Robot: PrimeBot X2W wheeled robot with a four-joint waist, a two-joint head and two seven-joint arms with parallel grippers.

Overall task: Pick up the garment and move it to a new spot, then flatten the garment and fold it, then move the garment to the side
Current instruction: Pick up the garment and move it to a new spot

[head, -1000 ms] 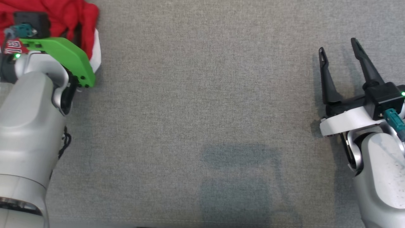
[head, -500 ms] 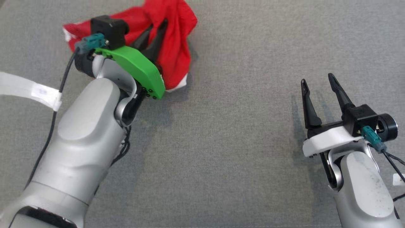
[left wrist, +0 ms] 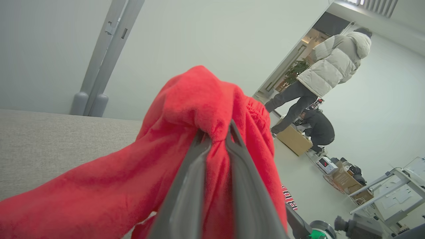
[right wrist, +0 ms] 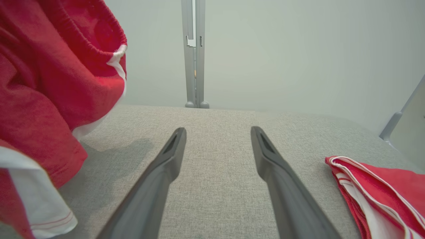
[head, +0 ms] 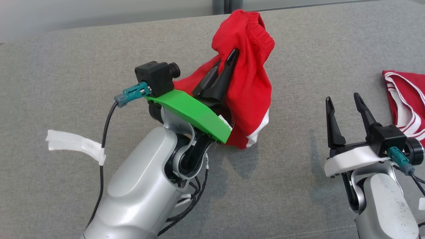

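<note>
The garment (head: 247, 86) is red cloth with white trim and an elastic waistband, bunched and hanging above the grey surface (head: 66, 66). My left gripper (head: 229, 59) is shut on its upper folds, and the cloth drapes down past the green wrist plate. In the left wrist view the red garment (left wrist: 186, 139) wraps over both closed fingers (left wrist: 186, 186). My right gripper (head: 343, 98) stands open at the right, over bare surface, with nothing between its fingers. The right wrist view shows that open gripper (right wrist: 217, 131) and the hanging garment (right wrist: 49, 86) at its left.
A second red piece with white stripes (head: 406, 99) lies flat at the right edge, also in the right wrist view (right wrist: 382, 192). A white tape strip (head: 74, 144) hangs off the left arm's cable. Two people (left wrist: 332, 69) are by a doorway far beyond the surface.
The head camera has tilted up, bringing the far edge and wall into view. My left gripper has lifted the garment off the surface and carried it toward the middle. The right gripper has stayed open.
</note>
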